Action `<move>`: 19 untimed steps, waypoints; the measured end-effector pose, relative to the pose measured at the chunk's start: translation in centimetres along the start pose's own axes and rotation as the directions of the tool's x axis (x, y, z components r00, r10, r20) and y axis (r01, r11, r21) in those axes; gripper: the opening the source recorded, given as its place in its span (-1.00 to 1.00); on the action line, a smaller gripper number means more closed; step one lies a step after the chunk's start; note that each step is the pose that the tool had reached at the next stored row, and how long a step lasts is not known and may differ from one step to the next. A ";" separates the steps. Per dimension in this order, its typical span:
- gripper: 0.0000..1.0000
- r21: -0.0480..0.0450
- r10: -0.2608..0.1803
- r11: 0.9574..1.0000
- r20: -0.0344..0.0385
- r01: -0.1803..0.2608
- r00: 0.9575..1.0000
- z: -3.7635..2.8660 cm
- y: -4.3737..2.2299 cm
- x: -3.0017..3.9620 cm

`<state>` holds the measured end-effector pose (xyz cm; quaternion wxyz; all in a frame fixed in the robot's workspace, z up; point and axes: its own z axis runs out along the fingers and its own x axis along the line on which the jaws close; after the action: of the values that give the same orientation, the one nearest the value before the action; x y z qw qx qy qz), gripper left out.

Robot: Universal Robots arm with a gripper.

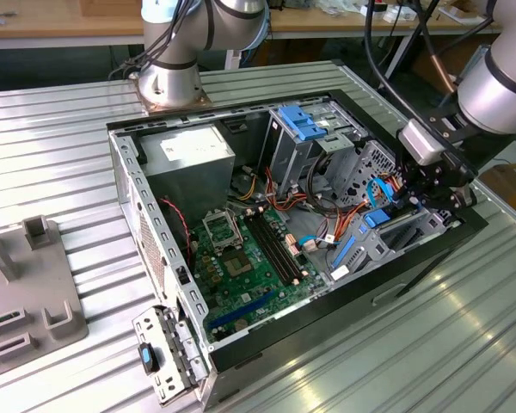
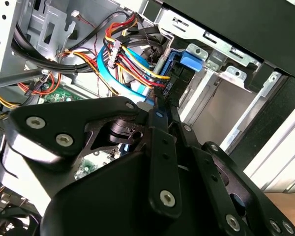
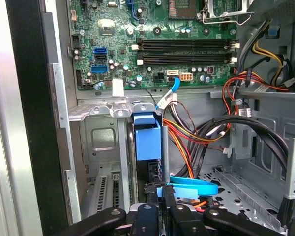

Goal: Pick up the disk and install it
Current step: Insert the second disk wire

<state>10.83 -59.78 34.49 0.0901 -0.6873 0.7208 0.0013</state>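
Ribbed metal desk (image 1: 430, 344) with an open computer case (image 1: 155, 215) lying on its side, motherboard (image 1: 249, 258) facing up, and the arm reaching in from the exterior view's right with its wrist bent down over the case's far right corner. Gripper (image 1: 430, 191) sits low among the cables, fingers (image 3: 160, 196) pinched together on a flat blue cable beside the red and orange wires (image 3: 187, 137). Blue latch (image 1: 299, 120) tops the upright grey cage further back.
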 end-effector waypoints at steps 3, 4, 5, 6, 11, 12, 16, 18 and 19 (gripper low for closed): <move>-0.68 0.000 0.000 1.000 0.000 0.000 1.000 0.13 0.02 0.02; -0.68 0.000 0.000 1.000 0.000 0.000 1.000 0.18 0.02 0.02; -0.68 0.000 0.000 1.000 0.000 0.000 1.000 0.26 0.03 0.04; -0.68 0.000 0.000 1.000 -0.001 0.000 1.000 0.34 0.04 0.05; -0.68 0.000 0.000 1.000 0.000 0.000 1.000 0.68 0.08 0.09; -0.68 0.000 0.000 1.000 0.000 0.000 1.000 0.72 0.09 0.10; -0.68 0.000 0.000 1.000 -0.002 0.000 1.000 0.97 0.12 0.13; -0.68 0.000 0.000 1.000 -0.003 0.000 1.000 1.05 0.13 0.14; -0.68 0.000 0.000 1.000 -0.003 0.000 1.000 1.05 0.13 0.14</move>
<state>10.84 -59.78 33.42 0.0889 -0.6874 0.7208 0.0001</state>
